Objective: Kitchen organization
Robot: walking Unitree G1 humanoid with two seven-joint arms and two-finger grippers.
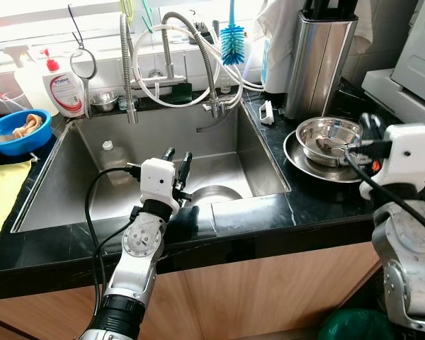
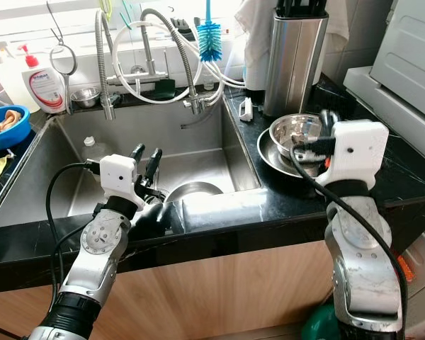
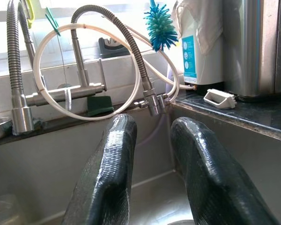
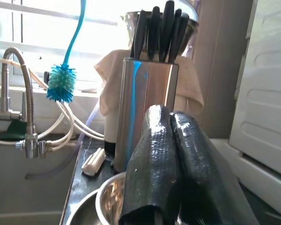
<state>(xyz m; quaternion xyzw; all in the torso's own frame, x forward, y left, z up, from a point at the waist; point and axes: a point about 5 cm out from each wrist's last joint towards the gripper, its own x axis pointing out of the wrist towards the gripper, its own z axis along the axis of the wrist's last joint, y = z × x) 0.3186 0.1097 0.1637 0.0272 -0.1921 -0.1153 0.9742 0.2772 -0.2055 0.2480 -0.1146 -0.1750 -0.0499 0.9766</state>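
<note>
Left gripper [image 1: 178,156] hovers over the sink [image 1: 92,152] near its front rim, fingers slightly parted, holding nothing. Right gripper [image 4: 171,140] is pressed closed just above the steel bowl [image 1: 331,139], which sits on a plate [image 1: 301,161] on the counter right of the sink.

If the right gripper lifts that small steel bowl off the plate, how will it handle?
The steel bowl looks thin and polished, so probably light but slippery against the black fingers. It sits loosely in a wider steel plate, so it may slide or clatter when nudged. Something small lies inside it and could spill if the bowl tilts.
</note>
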